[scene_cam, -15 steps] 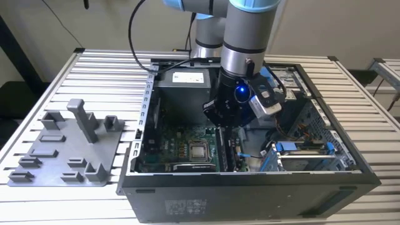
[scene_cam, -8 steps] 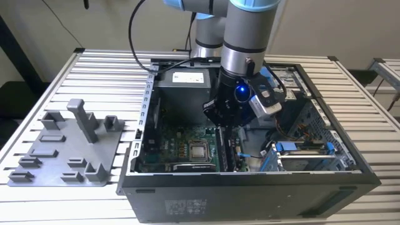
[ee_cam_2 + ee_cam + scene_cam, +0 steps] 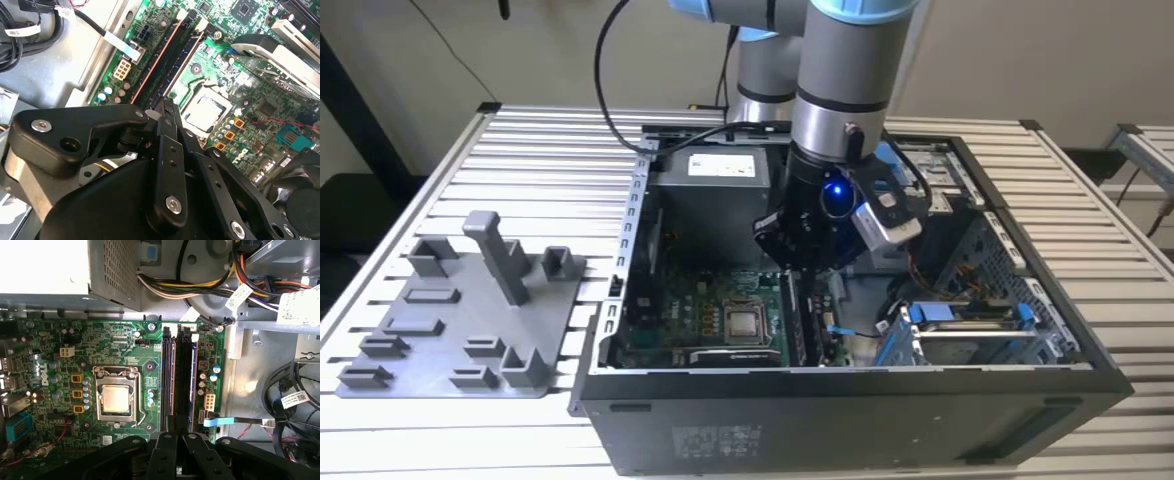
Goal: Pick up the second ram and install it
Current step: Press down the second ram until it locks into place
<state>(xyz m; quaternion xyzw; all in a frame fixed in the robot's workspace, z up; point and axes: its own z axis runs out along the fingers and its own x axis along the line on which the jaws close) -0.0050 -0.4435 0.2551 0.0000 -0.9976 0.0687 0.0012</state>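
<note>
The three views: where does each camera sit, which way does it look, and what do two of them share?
Exterior view: off the arm, above the table, looking down into the open computer case; the arm and gripper show.
First wrist view: on the arm, looking down on the motherboard; gripper linkage shows.
Second wrist view: on the arm, looking obliquely across the board; gripper linkage shows.
Shared: both wrist views show the processor and memory slots.

Your exterior view looks down from high in front onto the open computer case [image 3: 854,385]. Both wrist views sit close above the motherboard [image 3: 125,345] (the second apparently tilted), sharing its memory slots [image 3: 177,380].
</note>
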